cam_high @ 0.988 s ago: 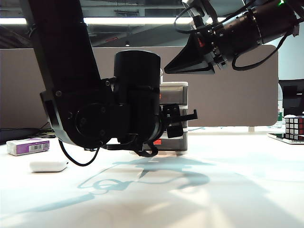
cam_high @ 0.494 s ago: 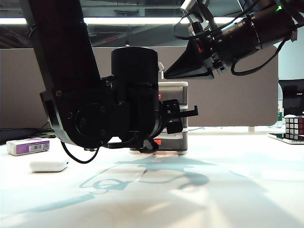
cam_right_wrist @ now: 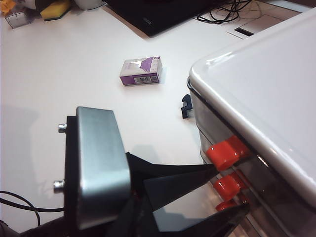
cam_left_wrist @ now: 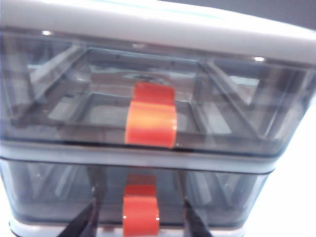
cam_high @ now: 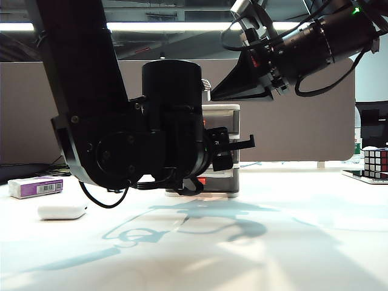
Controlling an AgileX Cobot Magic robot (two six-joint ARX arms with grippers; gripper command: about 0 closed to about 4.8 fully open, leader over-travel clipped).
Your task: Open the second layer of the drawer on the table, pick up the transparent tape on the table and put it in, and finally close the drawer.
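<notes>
The drawer (cam_high: 222,113) stands at the middle of the table (cam_high: 291,242), with my left arm covering most of it in the exterior view. Up close to its front, my left gripper (cam_left_wrist: 140,210) is open. Its fingertips (cam_left_wrist: 89,219) stand either side of the second layer's (cam_left_wrist: 59,195) red-orange tab (cam_left_wrist: 140,215), with gaps on both sides. My right gripper (cam_right_wrist: 224,192) hangs closed above the drawer's top (cam_right_wrist: 266,84), holding nothing. The transparent tape (cam_right_wrist: 187,106), a tiny black holder, lies on the table against the side of the drawer.
A purple-and-white box (cam_high: 36,187) and a white rounded case (cam_high: 62,211) lie at the table's left. A Rubik's cube (cam_high: 376,162) stands at the far right. A grey partition (cam_high: 303,133) runs behind the table.
My left gripper has tipped up a little at the drawer front, and its fingers have come closer together. The right gripper has shifted slightly downward above the drawer.
</notes>
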